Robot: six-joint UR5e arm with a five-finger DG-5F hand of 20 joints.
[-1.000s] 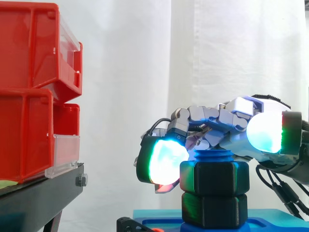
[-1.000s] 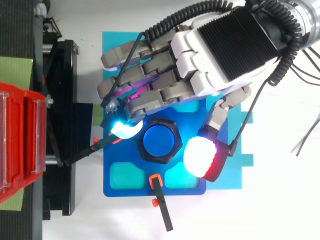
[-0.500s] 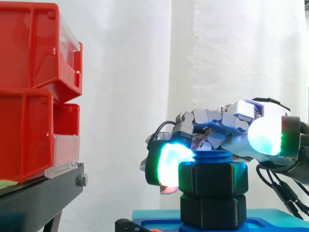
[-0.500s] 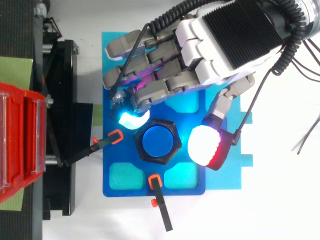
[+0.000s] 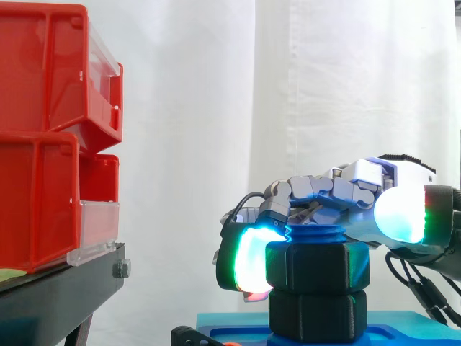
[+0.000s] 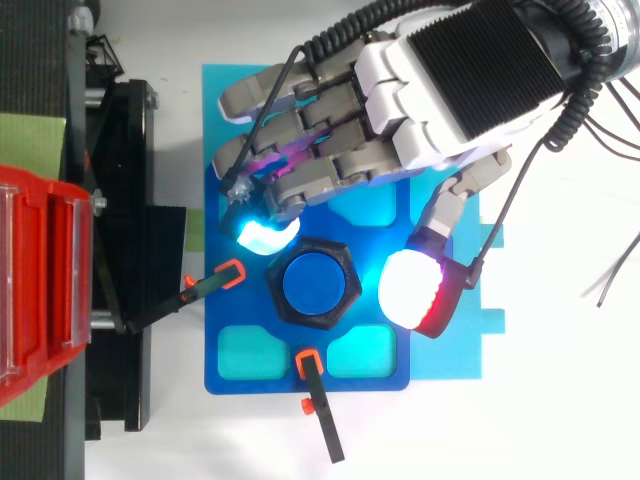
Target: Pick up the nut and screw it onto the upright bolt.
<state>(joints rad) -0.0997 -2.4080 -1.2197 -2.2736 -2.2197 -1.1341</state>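
Top view: the black hexagonal nut (image 6: pixel 276 290) sits threaded on the upright blue bolt (image 6: pixel 313 284), whose round top shows through the nut's middle. The bolt stands about the middle of the dark blue base (image 6: pixel 300 382), a little toward the edge where a black clamp with an orange tip (image 6: pixel 310 362) reaches in. A second such clamp (image 6: pixel 230 275) comes in from the edge facing the black stand (image 6: pixel 125 250). The hand (image 6: pixel 470 70) reaches in from the far right corner of the base, its fingers curled above and beside the bolt. A cyan-glowing fingertip (image 6: pixel 265 236) lies just beside one corner of the nut. The thumb's white and red pad (image 6: pixel 410 296) stands on the opposite side, with a narrow gap between it and the nut. So the hand brackets the nut without clamping it and holds nothing. In the side view the nut (image 5: pixel 317 267) rides near the top of the bolt's thread (image 5: pixel 315 234), directly over a second black hexagonal block (image 5: pixel 313 314). The curled fingers arch over the bolt's top, and the fingertip pad (image 5: pixel 248 259) hangs at the nut's left face. Red bins (image 5: pixel 43 144) rest on the stand at the left, well apart from the hand.
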